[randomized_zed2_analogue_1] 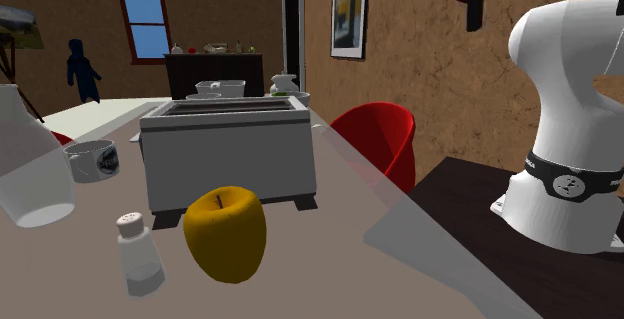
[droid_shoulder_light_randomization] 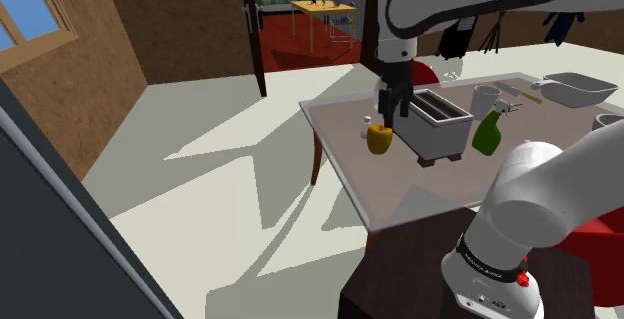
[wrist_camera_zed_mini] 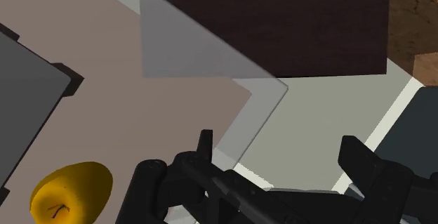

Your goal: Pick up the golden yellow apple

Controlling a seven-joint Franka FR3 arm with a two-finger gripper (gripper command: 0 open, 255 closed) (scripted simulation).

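Beside the grey boxy toaster (droid_shoulder_light_randomization: 437, 122) sits the round golden-yellow apple (droid_shoulder_light_randomization: 378, 139); our black two-finger gripper (droid_shoulder_light_randomization: 390, 104) hovers above it, spread open, perhaps off-centre. We're approaching; next we centre, descend, close.

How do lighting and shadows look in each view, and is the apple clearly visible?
Shoulder view: sunlit patches and angular shadows stripe the floor; the yellow apple is evenly lit. Second exterior view: apple shaded underneath, no glare. Wrist view: a pale see-through patch overlaps the dark stand.
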